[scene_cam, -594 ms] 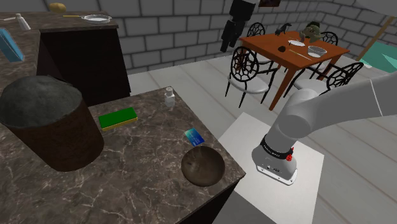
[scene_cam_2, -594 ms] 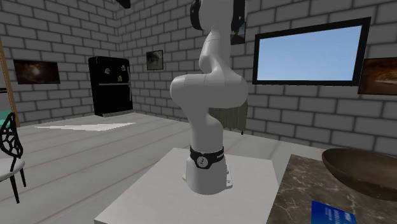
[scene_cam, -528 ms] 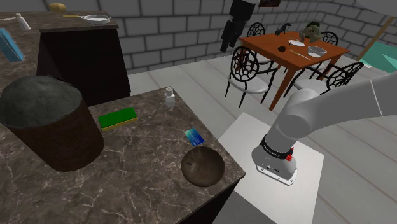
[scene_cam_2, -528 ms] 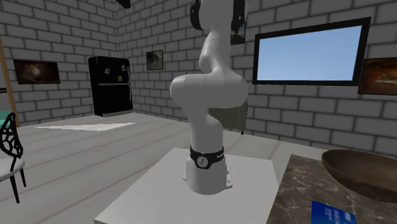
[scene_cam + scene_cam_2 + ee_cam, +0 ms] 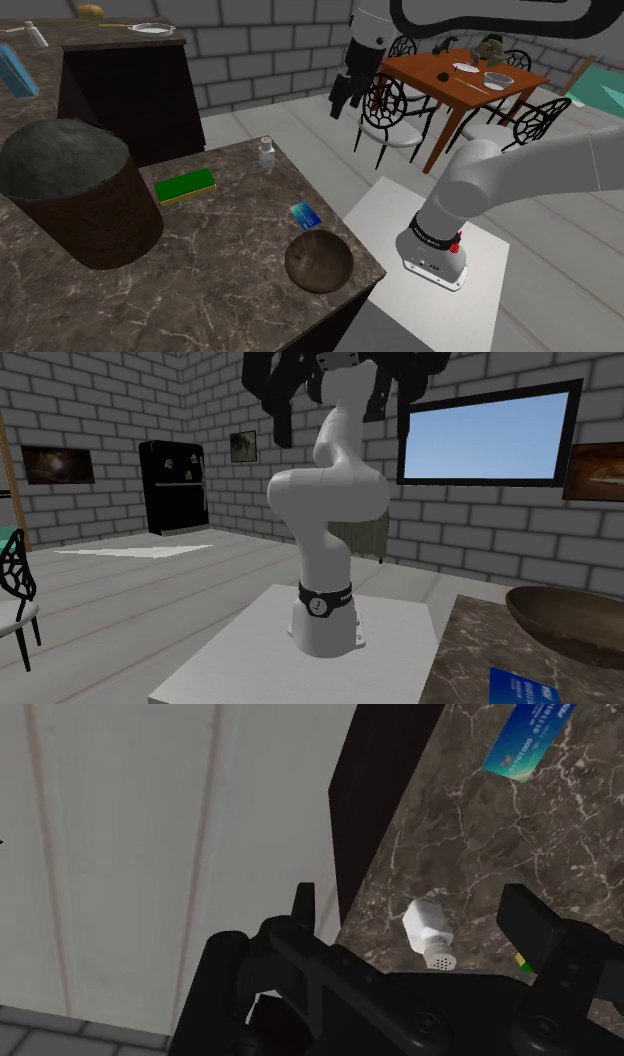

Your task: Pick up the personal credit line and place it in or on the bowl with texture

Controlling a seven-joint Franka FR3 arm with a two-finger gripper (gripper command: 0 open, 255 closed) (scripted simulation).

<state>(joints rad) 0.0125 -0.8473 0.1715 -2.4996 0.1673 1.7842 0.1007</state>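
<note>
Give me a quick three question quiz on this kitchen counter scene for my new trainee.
1. True or false: the tool holds the blue card.
2. Which lies nearest the brown bowl? A green sponge, B blue card, C white shaker.
3. Fill in: the tool's fingers stand ____.
Key: 1 false; 2 B; 3 open.

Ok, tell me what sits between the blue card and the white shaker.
Nothing: bare marble counter runs between the blue card and the white shaker, in the shoulder view and in the wrist view alike.
</note>
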